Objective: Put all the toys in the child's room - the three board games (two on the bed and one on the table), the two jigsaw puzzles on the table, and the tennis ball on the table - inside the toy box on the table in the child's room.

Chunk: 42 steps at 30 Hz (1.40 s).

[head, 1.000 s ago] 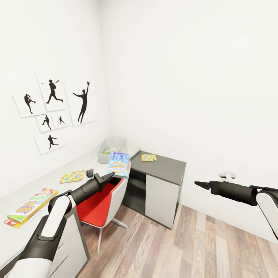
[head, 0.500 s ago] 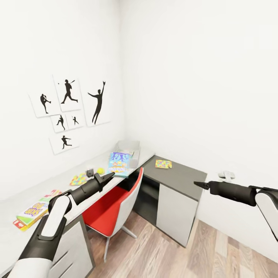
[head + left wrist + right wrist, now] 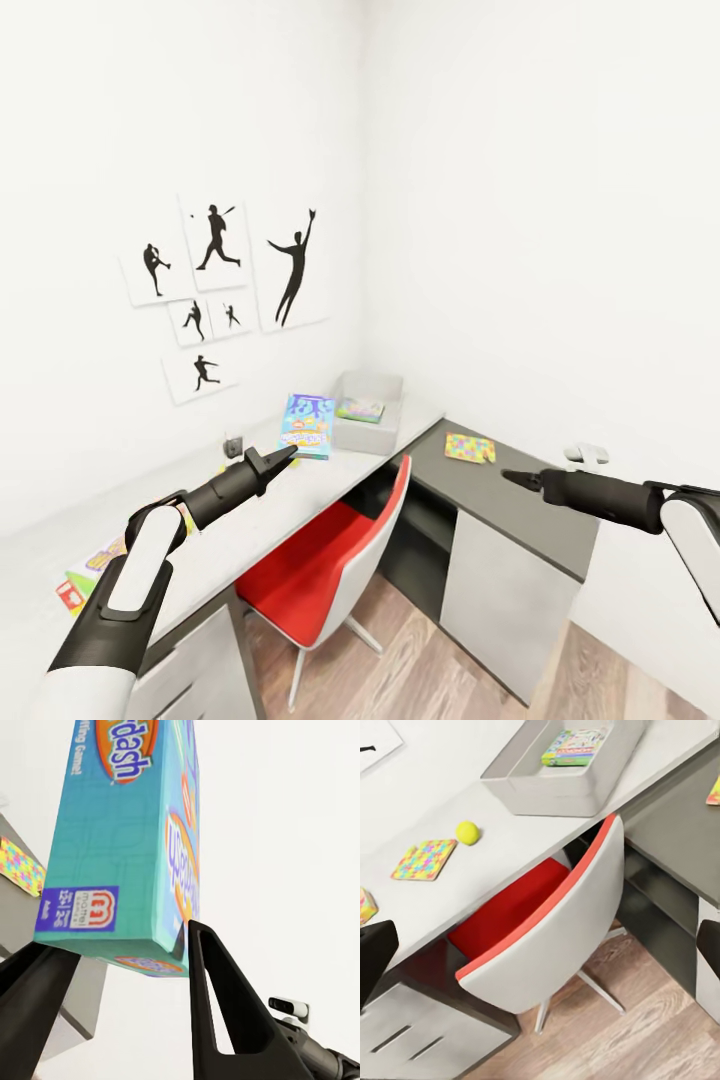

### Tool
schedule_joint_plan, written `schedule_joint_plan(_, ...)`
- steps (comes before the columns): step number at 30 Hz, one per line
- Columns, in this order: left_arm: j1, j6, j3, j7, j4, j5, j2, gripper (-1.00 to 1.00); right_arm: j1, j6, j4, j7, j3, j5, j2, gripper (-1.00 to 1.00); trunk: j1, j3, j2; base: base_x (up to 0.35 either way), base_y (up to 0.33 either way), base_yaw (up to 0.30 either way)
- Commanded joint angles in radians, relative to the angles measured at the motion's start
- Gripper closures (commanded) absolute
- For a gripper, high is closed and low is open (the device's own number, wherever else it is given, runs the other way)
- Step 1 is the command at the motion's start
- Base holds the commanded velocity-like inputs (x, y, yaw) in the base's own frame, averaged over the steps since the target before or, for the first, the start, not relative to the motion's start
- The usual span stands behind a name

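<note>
Only wristward: tennis ball [image 3: 467, 832] beside puzzle [image 3: 424, 859]

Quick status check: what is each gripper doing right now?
Left gripper: shut on the flat teal-blue printed game box.
Right gripper: holding nothing; open or closed cannot be told.

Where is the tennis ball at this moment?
In the right wrist view the tennis ball lies on the pale table, between a jigsaw puzzle and the grey toy box, touching neither.
</note>
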Motion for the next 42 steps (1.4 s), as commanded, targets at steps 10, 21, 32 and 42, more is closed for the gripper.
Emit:
schedule_joint_plan(10,-0.001,0.006,0.002,-0.003,0.0,0.006,-0.001,1.0,0.0,0.004,0.0,0.01,0.0,0.009,0.0,-1.0,0.001,0.0,-0.001,0.332,-0.014,0.027)
schedule_joint_plan(21,0.0,0.002,0.0,-0.004,0.0,0.007,0.0,1.0,0.0,0.004,0.0,0.01,0.0,0.009,-0.001,-1.0,0.001,0.0,-0.001,0.332,-0.11,0.002)
schedule_joint_plan(32,0.0,0.002,0.001,-0.005,-0.001,0.007,0.0,1.0,0.0,0.004,0.0,0.01,-0.001,0.009,-0.002,-1.0,0.001,0.0,-0.001,0.323,-0.163,0.033)
schedule_joint_plan(42,0.0,0.002,0.001,-0.005,0.0,0.006,0.0,1.0,0.0,0.004,0.0,0.01,-0.002,0.009,-0.002,-1.0,0.001,0.0,-0.001,0.302,-0.195,0.226)
